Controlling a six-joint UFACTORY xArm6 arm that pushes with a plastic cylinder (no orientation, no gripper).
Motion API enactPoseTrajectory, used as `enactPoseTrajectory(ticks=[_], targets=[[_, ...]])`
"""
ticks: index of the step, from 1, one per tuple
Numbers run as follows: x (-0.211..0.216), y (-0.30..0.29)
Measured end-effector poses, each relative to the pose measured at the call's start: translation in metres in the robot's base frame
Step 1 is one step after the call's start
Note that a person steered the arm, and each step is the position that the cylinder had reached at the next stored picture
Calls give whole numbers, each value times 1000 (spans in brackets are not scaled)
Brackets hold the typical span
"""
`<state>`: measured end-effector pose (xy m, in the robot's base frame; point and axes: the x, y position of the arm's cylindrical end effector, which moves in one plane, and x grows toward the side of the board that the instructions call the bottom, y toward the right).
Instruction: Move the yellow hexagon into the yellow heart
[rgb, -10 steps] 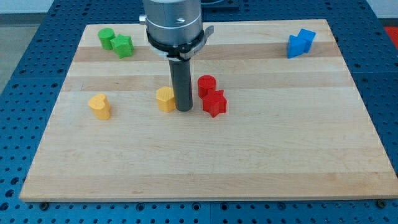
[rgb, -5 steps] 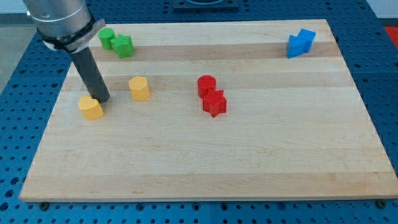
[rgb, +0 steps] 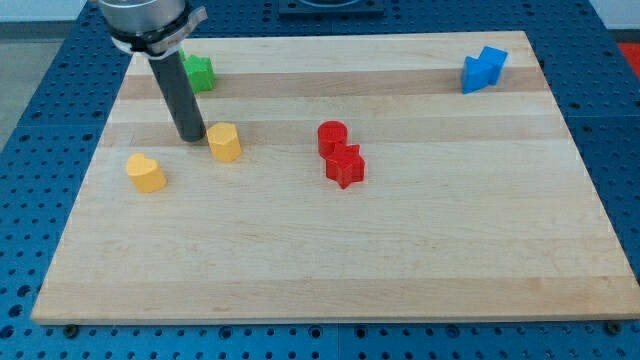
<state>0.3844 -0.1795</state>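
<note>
Tip (rgb: 190, 138) of the straight dark rod set down on the pale wooden board (rgb: 330, 260), just beside the yellow hexagonal block (rgb: 224, 142) on its left-hand side in the view and very slightly toward the view's top. Contact with the block not confirmable; at most a hairline gap. No fingers fitted to this rig, so nothing to report as spread, pressed together or pinching.

Yellow hexagonal block located left of centre. Yellow heart-shaped block (rgb: 146, 172) lying apart from it, toward the view's lower left, with clear board between the two.

Principal hazard, as judged: tip on the wrong side. Any push from the present spot likely to drive the hexagon toward the view's right or bottom, away from the heart and toward the red cylindrical block (rgb: 332, 136) and red star-shaped block (rgb: 345, 166) (touching one another, near the middle). Repositioning to the hexagon's upper right probably required first.

Secondary hazards:
- Clipping the hexagon while skirting round it, turning or displacing it.
- Off-centre push, letting the hexagon slip off the rod sideways.
- Excess travel, shunting the heart toward the board's left edge.
- Sweep along the top brushing the green block (rgb: 201, 72) partly hidden behind the rod.

Blue block pair (rgb: 484, 68) at the view's top right well clear; no risk noted.
</note>
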Motion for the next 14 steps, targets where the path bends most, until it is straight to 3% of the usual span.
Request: enactPoseTrajectory(ticks=[3, 5, 6, 7, 11, 12, 14], targets=[[-38, 19], [-39, 48], [-33, 47], [4, 35], [-2, 52], [27, 52], [32, 52]])
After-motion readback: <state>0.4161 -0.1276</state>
